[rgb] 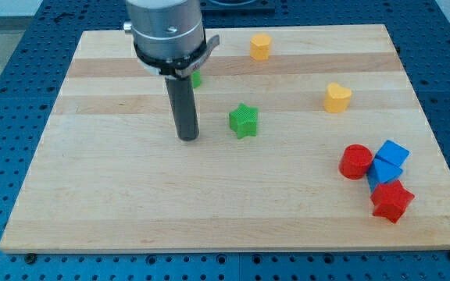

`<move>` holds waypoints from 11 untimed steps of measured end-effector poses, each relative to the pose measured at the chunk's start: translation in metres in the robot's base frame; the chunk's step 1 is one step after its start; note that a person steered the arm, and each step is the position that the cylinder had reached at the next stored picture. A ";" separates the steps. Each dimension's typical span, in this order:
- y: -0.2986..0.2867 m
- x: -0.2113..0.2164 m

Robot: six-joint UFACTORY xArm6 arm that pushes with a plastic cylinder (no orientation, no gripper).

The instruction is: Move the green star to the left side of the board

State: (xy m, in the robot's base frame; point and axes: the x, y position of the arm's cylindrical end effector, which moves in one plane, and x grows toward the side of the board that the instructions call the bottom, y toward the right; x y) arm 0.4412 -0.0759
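The green star [243,120] lies near the middle of the wooden board [116,203], slightly toward the view's top. My tip [187,137] rests on the board just to the view's left of the star, with a small gap between them. The rod rises from there to the arm's grey head at the view's top.
A second green block [197,79] peeks out behind the rod. A yellow block [261,46] sits at the top, a yellow heart [337,97] at the right. A red cylinder [356,161], two blue blocks [393,154] [384,172] and a red block [391,201] cluster at lower right.
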 end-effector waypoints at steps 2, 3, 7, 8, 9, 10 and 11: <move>0.030 -0.026; 0.035 -0.059; 0.089 -0.015; 0.029 -0.028; 0.027 -0.009; 0.069 -0.004; 0.087 0.000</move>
